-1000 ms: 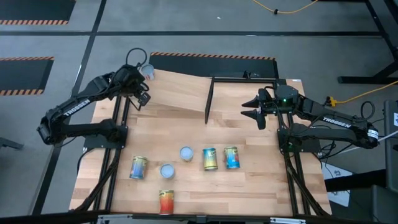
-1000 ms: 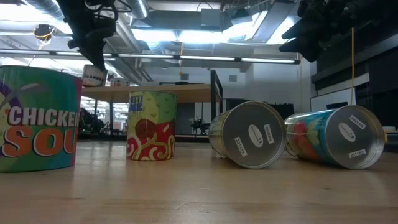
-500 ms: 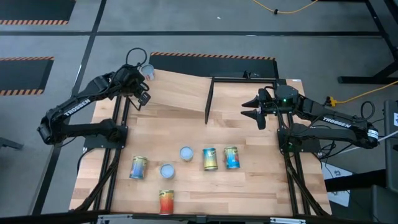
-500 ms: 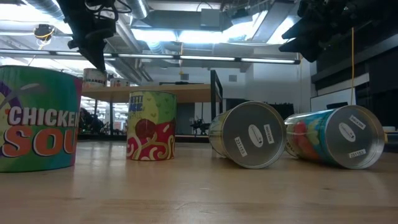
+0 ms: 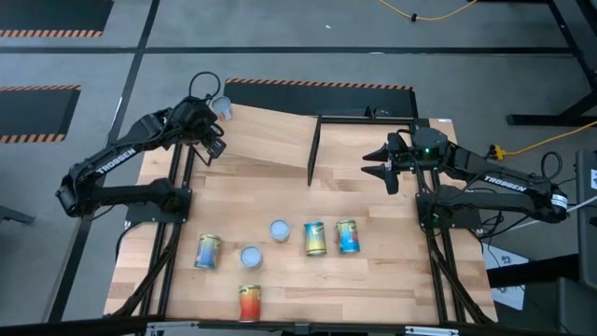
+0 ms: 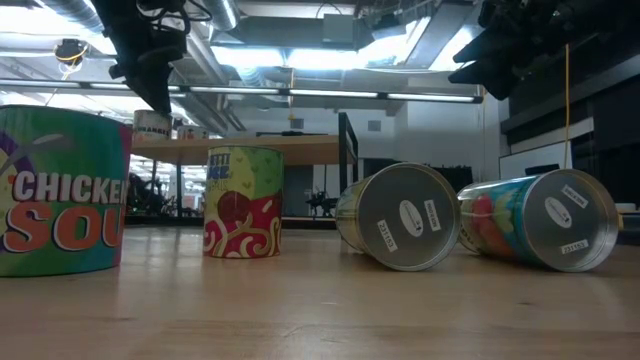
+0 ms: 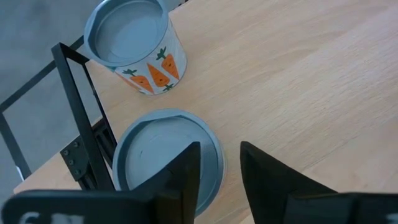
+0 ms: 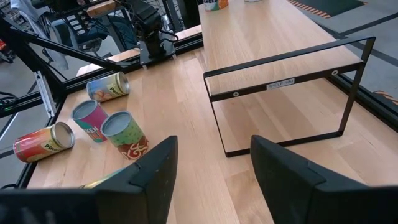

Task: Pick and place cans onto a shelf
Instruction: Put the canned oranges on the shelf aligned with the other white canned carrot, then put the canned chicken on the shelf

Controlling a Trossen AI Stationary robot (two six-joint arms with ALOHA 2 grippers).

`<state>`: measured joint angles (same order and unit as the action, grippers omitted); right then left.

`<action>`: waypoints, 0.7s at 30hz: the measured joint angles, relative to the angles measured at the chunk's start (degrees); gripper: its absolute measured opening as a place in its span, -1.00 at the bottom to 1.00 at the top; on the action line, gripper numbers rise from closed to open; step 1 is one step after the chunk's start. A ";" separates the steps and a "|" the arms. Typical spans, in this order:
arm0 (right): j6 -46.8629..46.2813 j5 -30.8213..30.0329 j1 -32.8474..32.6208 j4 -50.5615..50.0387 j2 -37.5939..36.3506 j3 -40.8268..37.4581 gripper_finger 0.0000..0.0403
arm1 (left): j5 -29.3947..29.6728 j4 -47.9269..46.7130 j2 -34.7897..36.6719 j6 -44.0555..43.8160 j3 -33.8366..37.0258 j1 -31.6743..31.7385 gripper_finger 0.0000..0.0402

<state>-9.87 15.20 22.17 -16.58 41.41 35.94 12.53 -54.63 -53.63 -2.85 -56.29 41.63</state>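
The shelf (image 5: 270,140) is a tilted plywood board in a black frame at the table's far side. Two cans stand upright on its far left corner: one with a carrot label (image 7: 140,50) and a plain-topped one (image 7: 155,155), which also shows in the low view (image 6: 152,122). My left gripper (image 7: 221,168) hangs open just above the plain-topped can. One finger is over its top and the other is outside its rim. My right gripper (image 5: 378,168) waits open and holds nothing, right of the shelf's black divider (image 5: 313,149).
Several more cans sit on the tabletop's near half. Some stand upright (image 5: 279,230) (image 5: 250,256) and some lie on their sides (image 5: 207,250) (image 5: 314,238) (image 5: 347,235) (image 5: 249,301). Bare wood lies between them and the shelf.
My left gripper has let go of the plain-topped can without moving away. In the low view the can has sunk a little and now stands on the shelf board below the fingers.
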 joint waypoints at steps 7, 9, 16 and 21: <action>0.00 0.00 0.00 -0.01 -0.01 0.00 0.03 | 0.26 0.34 0.00 0.01 0.00 0.00 -0.46; 0.00 0.00 0.00 0.00 -0.02 0.00 0.03 | 0.26 0.40 0.00 0.02 0.00 0.00 -0.46; 0.00 0.00 0.00 -0.02 0.00 0.00 0.03 | 0.26 2.19 0.57 0.08 0.00 0.00 -0.46; -0.13 0.00 0.00 0.00 0.00 0.00 0.03 | -0.03 5.53 2.13 0.37 0.00 0.00 -0.46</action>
<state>-10.00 15.20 22.17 -16.58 41.41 35.94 12.50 -49.10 -51.50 -2.48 -56.29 41.63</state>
